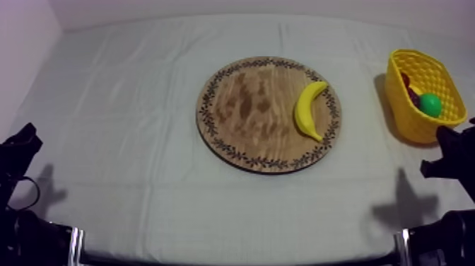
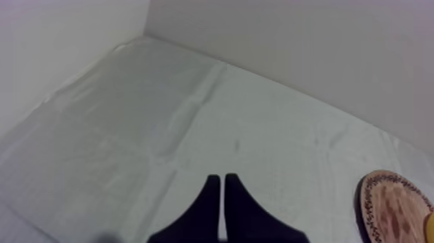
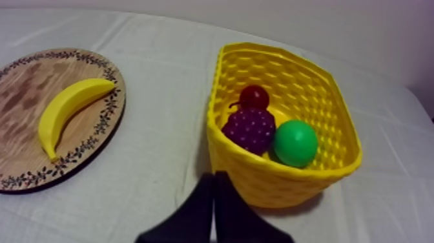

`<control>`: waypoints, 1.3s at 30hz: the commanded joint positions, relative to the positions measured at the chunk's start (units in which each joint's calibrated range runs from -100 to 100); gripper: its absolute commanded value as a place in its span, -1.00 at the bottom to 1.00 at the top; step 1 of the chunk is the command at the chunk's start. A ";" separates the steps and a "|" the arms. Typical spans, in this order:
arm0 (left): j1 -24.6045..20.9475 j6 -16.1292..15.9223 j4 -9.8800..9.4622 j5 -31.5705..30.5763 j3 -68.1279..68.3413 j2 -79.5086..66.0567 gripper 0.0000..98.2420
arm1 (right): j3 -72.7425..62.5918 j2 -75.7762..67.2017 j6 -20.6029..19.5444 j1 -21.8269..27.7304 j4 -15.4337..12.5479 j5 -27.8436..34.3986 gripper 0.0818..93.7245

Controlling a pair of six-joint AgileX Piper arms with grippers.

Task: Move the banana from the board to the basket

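both grippers sit out at the sides of the table, well clear of the board [image 1: 240, 106]. the left gripper [image 2: 223, 179] is off to the board's left over bare cloth [image 2: 161, 123]. its two fingers are pressed together into a narrow wedge with nothing between them. the right gripper [image 3: 214, 176] is the same deal, fingers closed up tight and empty. it's off the board's right side and points at the strip of cloth between the board and the basket [image 3: 284, 181], with its tips close to the basket's near wall.

further in, the banana [image 1: 304, 113] lies flat on the board's right part, just inside the patterned rim. its belly curves toward the board's middle and both tips face away from it.

past the board's right edge and clear of it stands the basket. in it are grapes [image 3: 250, 128], a small red fruit [image 3: 254, 97] behind them, and a green ball [image 3: 295, 143].
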 commanded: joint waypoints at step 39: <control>-0.02 0.03 -0.01 -0.01 0.03 0.02 -1.00 | -6.70 12.95 -2.33 -16.15 5.17 -0.97 -0.99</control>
